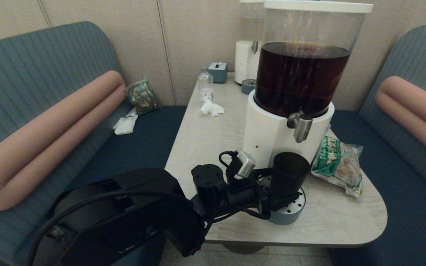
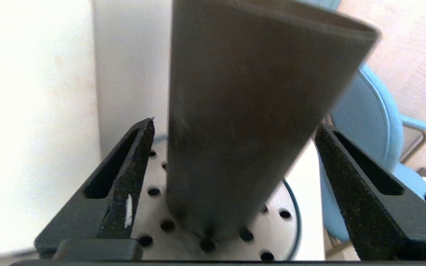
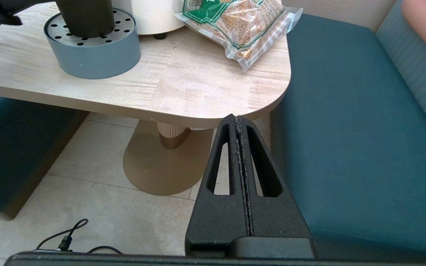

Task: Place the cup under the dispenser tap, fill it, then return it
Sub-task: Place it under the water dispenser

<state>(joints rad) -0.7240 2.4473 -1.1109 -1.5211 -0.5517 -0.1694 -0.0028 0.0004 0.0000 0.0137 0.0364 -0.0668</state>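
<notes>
The dark smoky cup (image 1: 290, 170) stands upright on a round perforated drip tray (image 1: 295, 211), just below the brushed-silver dispenser tap (image 1: 301, 128) of the big white-based dispenser (image 1: 268, 136) with brown liquid. My left gripper (image 1: 281, 194) reaches in from the left at the cup's lower part. In the left wrist view the cup (image 2: 250, 111) sits between the fingers (image 2: 133, 177) of the left gripper (image 2: 235, 123), with a gap on each side, so it is open. The right gripper (image 3: 238, 117) is shut on nothing, low beside the table's near right corner.
A green-labelled snack bag (image 1: 337, 164) lies right of the tray. A small clear bottle (image 1: 205, 85), a crumpled tissue (image 1: 212, 108), a tissue box (image 1: 217, 71) and a second pale dispenser (image 1: 248, 55) stand at the back. Benches flank the table (image 1: 331, 225).
</notes>
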